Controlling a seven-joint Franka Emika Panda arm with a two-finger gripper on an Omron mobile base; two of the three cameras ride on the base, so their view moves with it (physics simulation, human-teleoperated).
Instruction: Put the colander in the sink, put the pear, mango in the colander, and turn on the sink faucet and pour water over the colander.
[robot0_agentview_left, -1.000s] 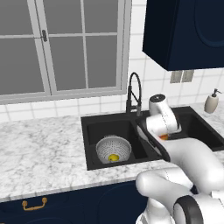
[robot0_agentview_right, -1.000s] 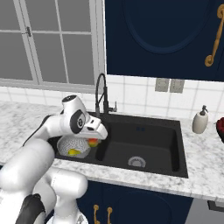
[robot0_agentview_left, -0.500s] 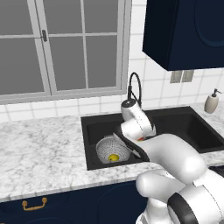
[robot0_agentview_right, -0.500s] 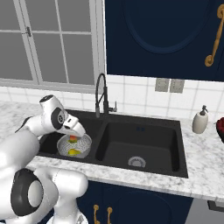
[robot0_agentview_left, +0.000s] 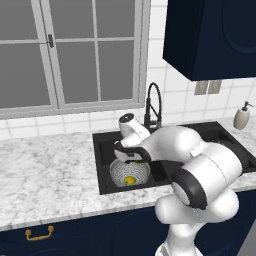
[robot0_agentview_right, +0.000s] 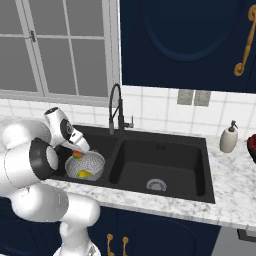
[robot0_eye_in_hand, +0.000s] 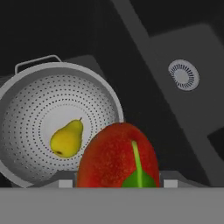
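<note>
mango (robot0_eye_in_hand: 117, 157) in the pincer (robot0_eye_in_hand: 118, 183) – stem end toward camera.

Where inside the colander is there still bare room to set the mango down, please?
The colander holds only the pear, lying near its middle. The perforated wall all around it is bare, widest toward the handle side. The gripper holds the mango over the rim nearest the sink divider.

Glossy white, rounded arm (robot0_agentview_left: 200, 165) w/ dark joint rings, bulbous segments, smooth white pedestal base (robot0_agentview_right: 75, 225).
</note>
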